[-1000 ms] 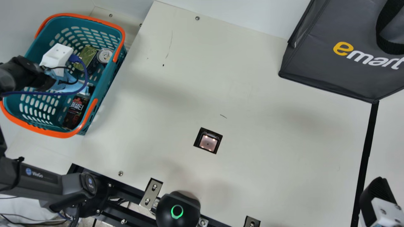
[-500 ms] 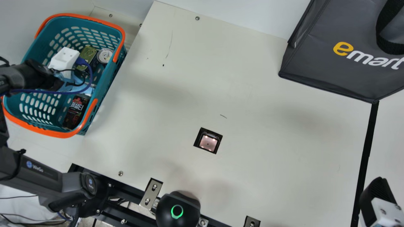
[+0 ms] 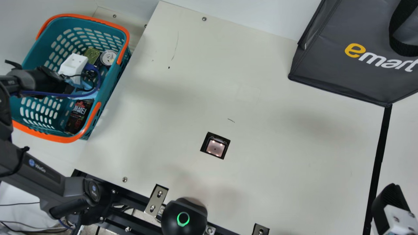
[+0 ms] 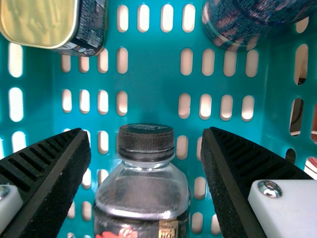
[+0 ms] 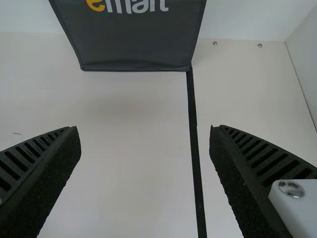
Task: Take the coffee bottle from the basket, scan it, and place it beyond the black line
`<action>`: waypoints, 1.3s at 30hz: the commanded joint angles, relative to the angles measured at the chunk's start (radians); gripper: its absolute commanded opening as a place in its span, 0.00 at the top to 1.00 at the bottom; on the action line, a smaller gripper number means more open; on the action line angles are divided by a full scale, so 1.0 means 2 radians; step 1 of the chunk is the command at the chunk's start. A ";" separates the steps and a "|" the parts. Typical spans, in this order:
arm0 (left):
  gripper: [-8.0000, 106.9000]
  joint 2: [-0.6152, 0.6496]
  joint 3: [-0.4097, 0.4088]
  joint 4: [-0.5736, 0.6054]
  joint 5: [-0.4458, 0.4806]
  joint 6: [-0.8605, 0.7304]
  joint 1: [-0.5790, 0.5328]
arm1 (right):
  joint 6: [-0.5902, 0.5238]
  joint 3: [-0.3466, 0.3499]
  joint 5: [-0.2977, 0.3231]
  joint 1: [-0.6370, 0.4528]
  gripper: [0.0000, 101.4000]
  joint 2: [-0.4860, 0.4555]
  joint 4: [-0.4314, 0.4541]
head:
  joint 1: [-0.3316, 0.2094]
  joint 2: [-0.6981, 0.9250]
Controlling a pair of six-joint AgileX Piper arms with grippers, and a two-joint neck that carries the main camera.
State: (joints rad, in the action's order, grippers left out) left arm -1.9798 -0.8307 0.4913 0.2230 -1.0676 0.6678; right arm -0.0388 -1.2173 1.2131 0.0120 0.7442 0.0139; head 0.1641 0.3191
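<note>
In the main view, my left gripper [image 3: 73, 66] is over the basket [image 3: 112, 83], its fingers hidden beneath its housing. The dark coffee bottle [image 3: 78, 117] lies in the basket partly under that gripper. In the left wrist view, my left gripper [image 4: 146, 139] stands open, with the black cap and clear shoulder of the coffee bottle [image 4: 143, 186] between its two fingers and gaps on both sides. My right gripper [image 3: 390, 202] is at the main view's lower right, by the black line [image 3: 378, 156]; in the right wrist view the right gripper [image 5: 146, 134] is open and holds nothing.
A gold-lidded tin [image 3: 92, 54] and a round can [image 3: 108, 57] share the basket. The scanner window [image 3: 215, 147] is set in the table [image 3: 277, 163]. A dark grey bag [image 3: 343, 75] stands at the back right, and a black domed device [image 3: 184, 217] sits at the front edge.
My left gripper has moved right and toward the front over the basket, now covering more of the bottle's upper end. The right arm has kept still.
</note>
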 commanded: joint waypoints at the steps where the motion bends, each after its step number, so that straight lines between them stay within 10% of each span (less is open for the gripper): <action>1: 0.15 -0.004 0.000 0.010 -0.004 -0.007 -0.001 | 0.000 0.000 0.000 0.000 0.10 0.000 0.000 | -0.013 0.001; 32: 0.15 -0.056 -0.019 0.134 -0.019 -0.149 0.019 | 0.000 0.000 -0.001 0.000 0.10 0.000 0.000 | -0.013 0.001; 39: 0.55 -0.053 -0.016 0.148 -0.016 -0.165 0.019 | 0.000 0.000 -0.001 0.000 0.10 0.000 0.000 | -0.013 0.001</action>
State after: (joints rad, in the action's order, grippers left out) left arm -2.0873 -0.8633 0.7853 0.1894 -1.3939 0.7042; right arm -0.0388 -1.2173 1.2116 0.0120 0.7442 0.0139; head 0.1641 0.3191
